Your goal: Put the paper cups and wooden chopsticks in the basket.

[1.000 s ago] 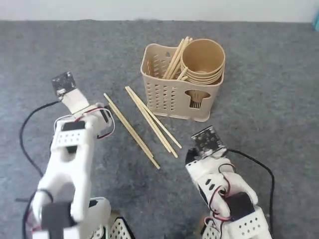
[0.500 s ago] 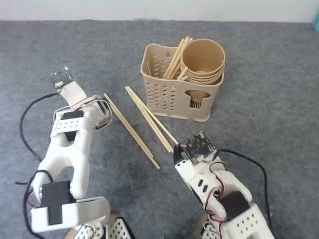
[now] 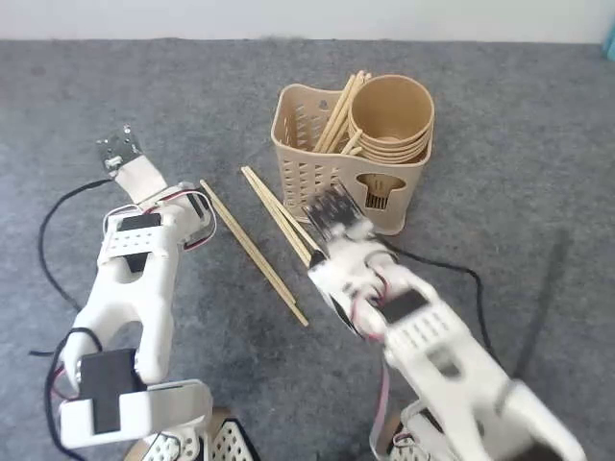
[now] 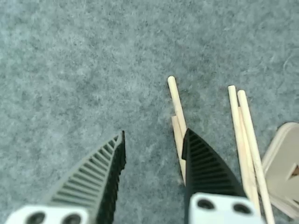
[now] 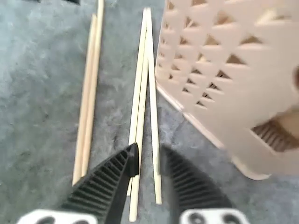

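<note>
Chopstick pickup under way: the right hand (image 5: 149,161) hangs low over the loose bundle of chopsticks (image 5: 142,93) lying on the grey tabletop (image 3: 500,192) just beside the basket (image 3: 327,182). Its jaws are parted only a little and hold nothing, with the near ends of the sticks between and under the fingertips. The paper cups (image 3: 392,115) sit stacked in one compartment of the basket, and several chopsticks (image 3: 338,113) lean upright next to them.

The left hand (image 4: 153,142) is partly open and empty, low over the tabletop at the far tip of the outer pair of chopsticks (image 3: 252,250), which lies apart from the bundle.

The cups look done; the sticks on the tabletop remain. The next move likely calls for the right hand to settle onto the bundle, close, and lift it clear of the rim. The basket wall stands close alongside, and flat, thin sticks may slip or come up only in part.
</note>
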`<state>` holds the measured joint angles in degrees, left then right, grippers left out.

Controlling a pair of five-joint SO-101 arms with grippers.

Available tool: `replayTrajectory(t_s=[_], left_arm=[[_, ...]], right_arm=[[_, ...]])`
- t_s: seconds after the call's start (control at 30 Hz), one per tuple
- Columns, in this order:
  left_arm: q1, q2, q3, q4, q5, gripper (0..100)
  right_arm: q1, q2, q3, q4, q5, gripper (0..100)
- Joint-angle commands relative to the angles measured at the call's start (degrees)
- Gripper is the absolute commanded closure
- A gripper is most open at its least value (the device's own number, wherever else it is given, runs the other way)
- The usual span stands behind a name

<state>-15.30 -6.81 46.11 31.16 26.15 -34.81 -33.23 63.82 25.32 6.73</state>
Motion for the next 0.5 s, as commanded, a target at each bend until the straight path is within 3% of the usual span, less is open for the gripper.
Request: replayTrajectory(t_s=[0.0, 0.2, 0.47], left_arm=[[-0.4, -0.4, -0.7, -1.5, 0.4, 81], [-0.4, -0.4, -0.7, -1.6, 0.4, 81], [-0.4, -0.4, -0.8, -1.6, 0.4, 81]], right_arm=[[1.1, 15.3, -8.7, -5.8, 0.8, 82.8], [1.9, 29.4, -14.3, -11.6, 1.1, 86.7], [2.0, 34.2, -17.7, -15.2, 0.7, 88.3]])
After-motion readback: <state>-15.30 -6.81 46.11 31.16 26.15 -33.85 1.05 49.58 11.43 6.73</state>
